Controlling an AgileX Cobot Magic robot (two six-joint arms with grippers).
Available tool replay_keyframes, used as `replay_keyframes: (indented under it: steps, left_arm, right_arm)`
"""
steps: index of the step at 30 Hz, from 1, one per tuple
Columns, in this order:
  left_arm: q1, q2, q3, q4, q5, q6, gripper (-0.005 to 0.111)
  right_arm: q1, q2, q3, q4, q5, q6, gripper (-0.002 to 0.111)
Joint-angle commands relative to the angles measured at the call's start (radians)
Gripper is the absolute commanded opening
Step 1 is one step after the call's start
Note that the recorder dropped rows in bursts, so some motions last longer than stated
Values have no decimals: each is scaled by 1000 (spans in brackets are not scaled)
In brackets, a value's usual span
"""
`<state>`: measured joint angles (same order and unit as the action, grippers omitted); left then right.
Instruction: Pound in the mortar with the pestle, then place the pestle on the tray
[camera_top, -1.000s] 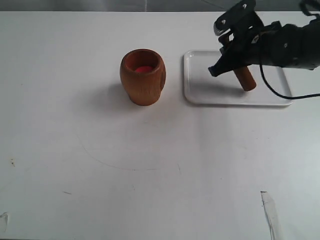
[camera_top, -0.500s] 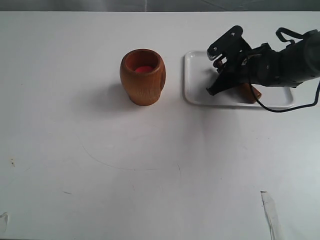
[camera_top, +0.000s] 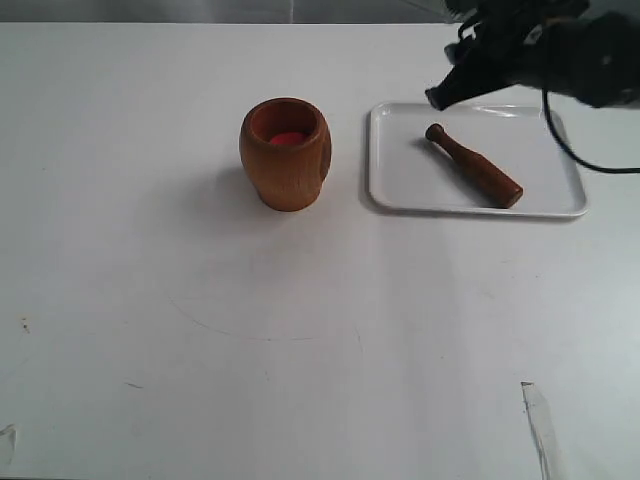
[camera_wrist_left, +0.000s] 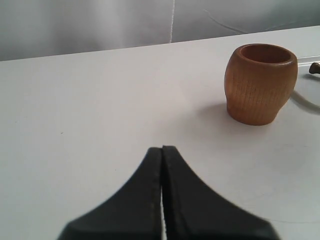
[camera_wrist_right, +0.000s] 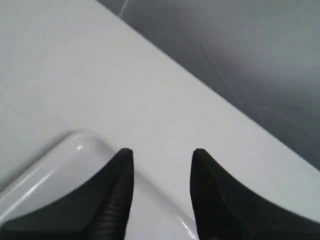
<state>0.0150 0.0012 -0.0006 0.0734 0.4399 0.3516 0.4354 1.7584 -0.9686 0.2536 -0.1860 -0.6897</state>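
- I read pestle (camera_top: 474, 165) lying flat on tray (camera_top: 400, 190), knob toward mortar (camera_top: 285, 153), thick end away; placing looks done
- right gripper (camera_wrist_right: 162, 153) jaws apart, empty, over tray's far rim, nearer arm; left gripper (camera_wrist_left: 162, 149) closed, empty

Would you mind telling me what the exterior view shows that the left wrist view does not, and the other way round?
Only the exterior view shows the whole pestle lying on the tray, and the right gripper near the tray's far rim. Only the left wrist view shows the left gripper, shut, over the table. Both show the mortar standing upright on the table. The left wrist view also catches the pestle's knob and a sliver of tray at its edge.
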Motion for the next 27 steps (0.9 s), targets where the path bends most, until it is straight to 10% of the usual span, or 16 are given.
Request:
replay_keyframes:
  steps: [1, 3, 27]
  left_arm:
    - [-8, -1, 1, -7, -3, -8, 0]
    - [-8, -1, 1, -7, -3, -8, 0]
    - [-8, -1, 1, -7, -3, -8, 0]
  right_arm:
    - [-6, -186, 2, -1, 136, 14, 16]
    - [-1, -258, 2, -1, 201, 16, 0]
    - [439, -1194, 422, 168, 207, 26, 0]
